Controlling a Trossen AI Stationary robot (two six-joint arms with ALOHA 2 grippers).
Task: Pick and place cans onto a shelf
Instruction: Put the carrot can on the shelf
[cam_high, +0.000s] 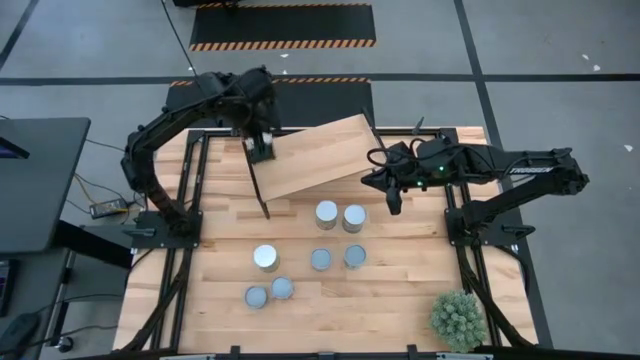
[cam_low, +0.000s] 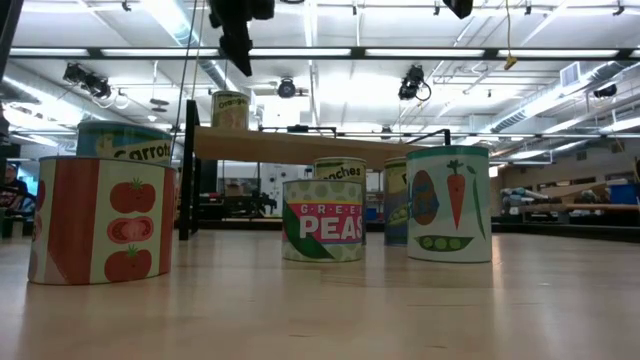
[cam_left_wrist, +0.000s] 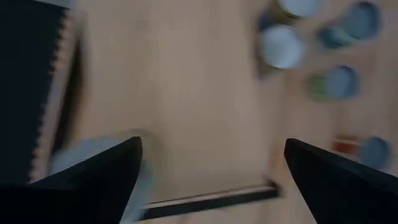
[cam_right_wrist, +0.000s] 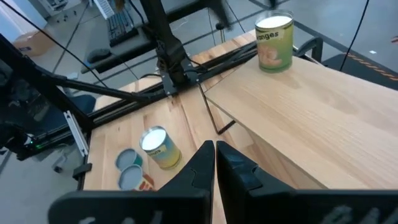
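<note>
The shelf (cam_high: 325, 158) is a light-wood board on thin black legs (cam_low: 187, 170), standing at the table's far middle. One can (cam_right_wrist: 274, 42) with a yellowish label stands upright near the shelf's left end (cam_low: 230, 110). My left gripper (cam_left_wrist: 211, 163) hangs open just above that can (cam_left_wrist: 87, 158), clear of it. Several more cans stand upright on the tabletop nearer the front, two side by side (cam_high: 327, 213) (cam_high: 354, 217) and others lower (cam_high: 265, 258). My right gripper (cam_right_wrist: 215, 155) is shut and empty, held in the air off the shelf's right end (cam_high: 394, 203).
A green spiky plant (cam_high: 458, 318) stands at the table's near right corner. Black frame rails (cam_high: 200, 190) run along the table's left and right sides. A dark desk (cam_high: 40, 180) stands beyond the left edge. Bare wood (cam_high: 380, 300) lies between the cans and the plant.
</note>
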